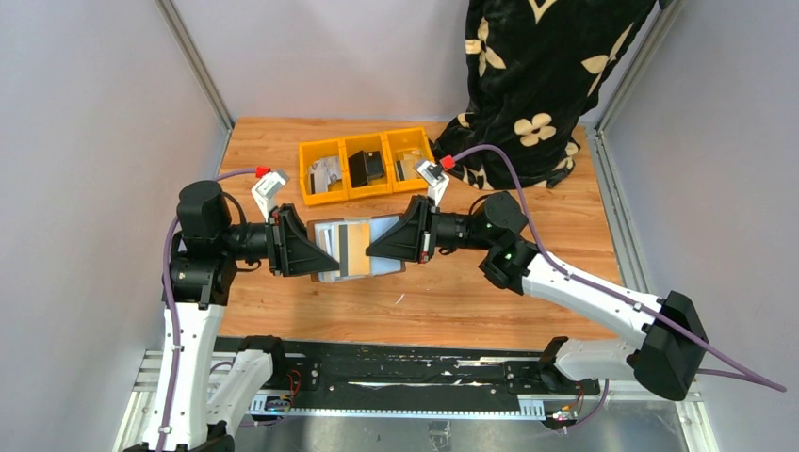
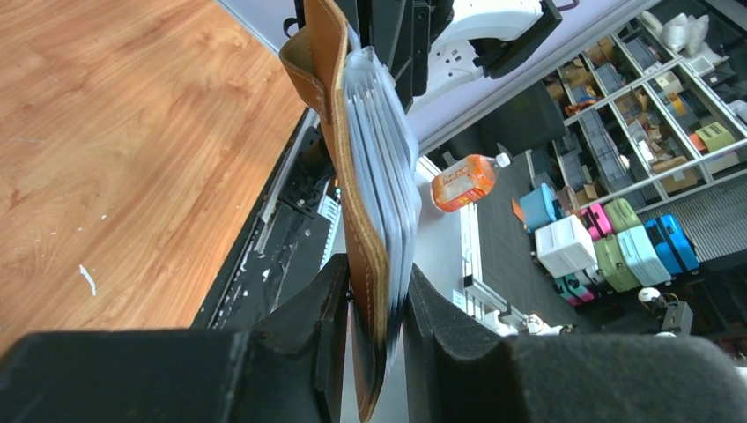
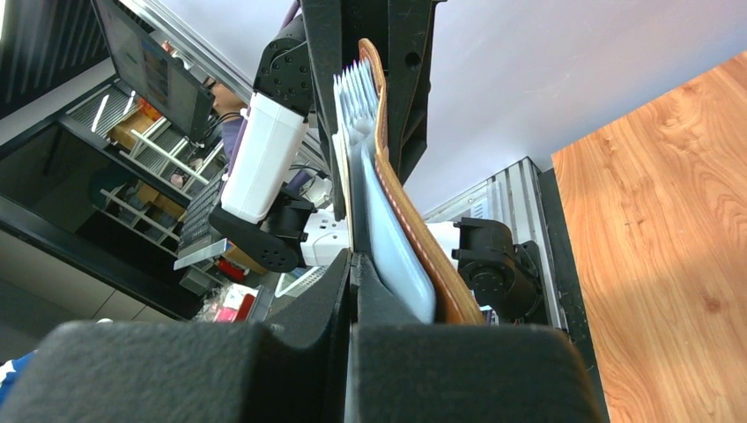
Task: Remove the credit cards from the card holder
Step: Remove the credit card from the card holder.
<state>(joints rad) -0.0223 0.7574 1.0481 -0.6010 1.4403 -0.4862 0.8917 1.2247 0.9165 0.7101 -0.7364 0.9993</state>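
Observation:
The brown leather card holder (image 1: 328, 235) hangs open in the air between both grippers, above the table's middle. My left gripper (image 1: 317, 252) is slightly open around its left edge; in the left wrist view (image 2: 374, 308) the leather (image 2: 339, 132) and the clear sleeves (image 2: 388, 159) stand between the jaws. A tan card with a dark stripe (image 1: 352, 250) shows in the holder's middle. My right gripper (image 1: 373, 247) is shut on a thin card edge; in the right wrist view (image 3: 352, 264) a pale blue sleeve (image 3: 392, 238) and the leather (image 3: 418, 247) lie beside its right finger.
A yellow three-compartment tray (image 1: 303, 174) stands behind the holder, with a grey-white printed card (image 1: 326, 174), a black card (image 1: 366, 168) and another card (image 1: 411, 160) in it. A black floral cloth hangs at the back right.

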